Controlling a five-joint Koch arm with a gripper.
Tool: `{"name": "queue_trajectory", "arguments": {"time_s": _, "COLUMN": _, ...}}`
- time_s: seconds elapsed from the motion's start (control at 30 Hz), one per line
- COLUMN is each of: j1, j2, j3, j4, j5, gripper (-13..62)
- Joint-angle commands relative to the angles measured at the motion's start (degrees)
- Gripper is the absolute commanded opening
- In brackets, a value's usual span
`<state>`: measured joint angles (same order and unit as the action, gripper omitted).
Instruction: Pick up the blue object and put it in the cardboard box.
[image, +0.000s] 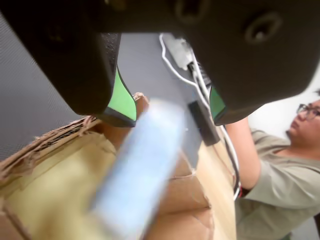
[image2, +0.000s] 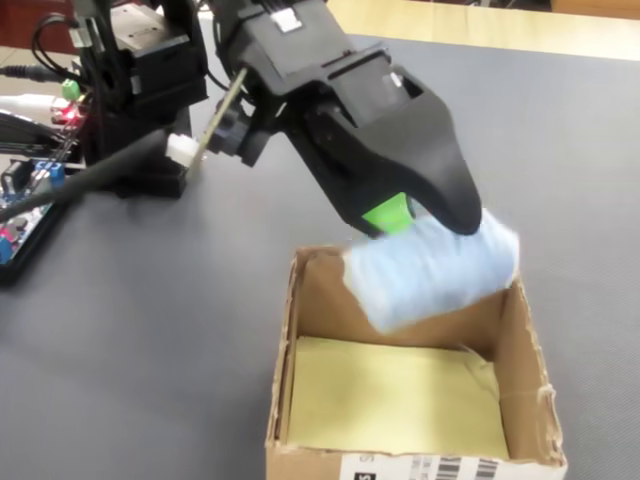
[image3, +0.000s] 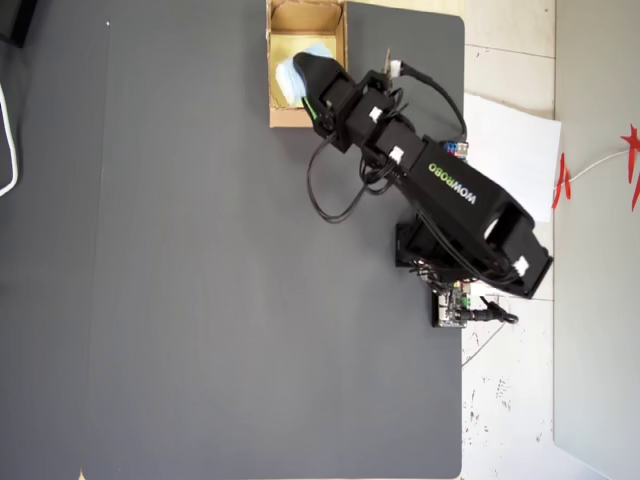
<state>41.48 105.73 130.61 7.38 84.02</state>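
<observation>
The blue object (image: 140, 170) is a pale, motion-blurred pad hanging over the cardboard box (image: 40, 150). It sits just below my gripper (image: 172, 117), whose green-padded jaws are about half open and still opening. From the fixed view, the blue object (image2: 430, 270) is in the air over the far side of the cardboard box (image2: 310, 300), right under the gripper (image2: 425, 222). The box's pale yellow floor is bare. From overhead, the gripper (image3: 305, 78) hovers over the cardboard box (image3: 305, 15), and the blue object (image3: 288, 72) shows beside its tip.
The arm's base (image2: 130, 100) and a wired circuit board (image2: 25, 200) stand at the far left of the fixed view. A white cable (image: 175, 72) crosses the grey mat. A person (image: 290, 165) sits beyond the table edge. White paper (image3: 510, 140) lies off the mat.
</observation>
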Motion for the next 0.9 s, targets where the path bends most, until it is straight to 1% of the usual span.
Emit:
{"name": "queue_trajectory", "arguments": {"time_s": 0.0, "j1": 0.7, "j2": 1.8, "j3": -4.9, "j4": -1.8, "j5": 0.4, "gripper": 31.5}}
{"name": "queue_trajectory", "arguments": {"time_s": 0.2, "j1": 1.0, "j2": 3.6, "j3": -5.0, "j4": -3.3, "j5": 1.8, "gripper": 32.4}}
{"name": "queue_trajectory", "arguments": {"time_s": 0.4, "j1": -8.3, "j2": 12.1, "j3": 5.2, "j4": -13.6, "j5": 7.6, "gripper": 33.2}}
{"name": "queue_trajectory", "arguments": {"time_s": 0.57, "j1": -16.9, "j2": 17.7, "j3": 12.4, "j4": -14.1, "j5": 7.1, "gripper": 33.7}}
{"name": "queue_trajectory", "arguments": {"time_s": 0.7, "j1": -24.2, "j2": 22.0, "j3": 19.2, "j4": -18.8, "j5": 7.2, "gripper": 34.0}}
{"name": "queue_trajectory", "arguments": {"time_s": 0.87, "j1": -29.9, "j2": 27.4, "j3": 26.4, "j4": -19.9, "j5": 6.9, "gripper": 34.0}}
